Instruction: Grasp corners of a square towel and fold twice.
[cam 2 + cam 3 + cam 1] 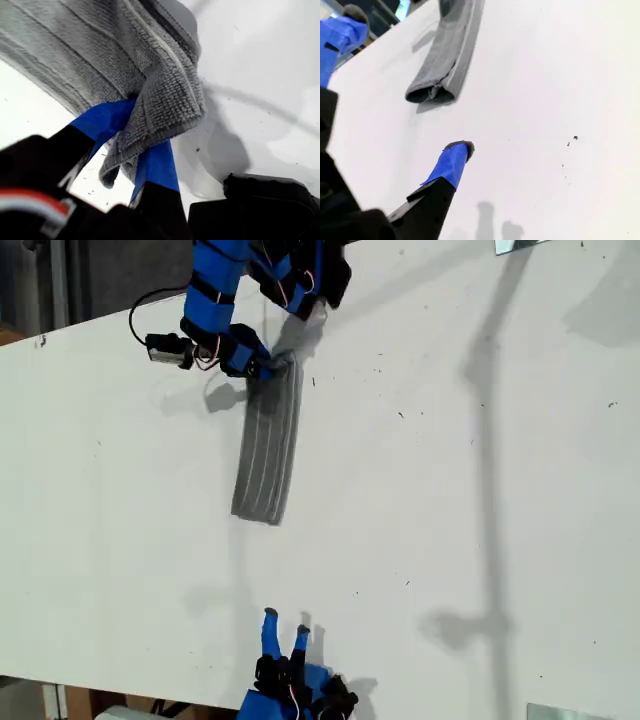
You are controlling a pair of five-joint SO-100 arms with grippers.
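Towel: 1 soft dark grey cloth [268,445] with thin pale parallel stripes, folded into a long narrow strip on the white table [480,540]. It lies in the upper middle of the exterior view, running from my first gripper [262,365] down toward the table's centre. The free end [431,92] is doubled over itself, showing stacked layers in the second wrist view.

Table: 1 flat white surface, flecked with small dark specks. No readable writing, brand or label on anything.

Arms: 2, blue and black.

First gripper [135,145]: 2 blue-taped fingers pinched onto the upper end of the towel [165,95]; cloth sits between them and spills over both.

Second gripper [285,632]: at the bottom edge of the exterior view, well apart from the towel, its 2 blue fingers spread with nothing between them. Both fingertips carry dark pads.
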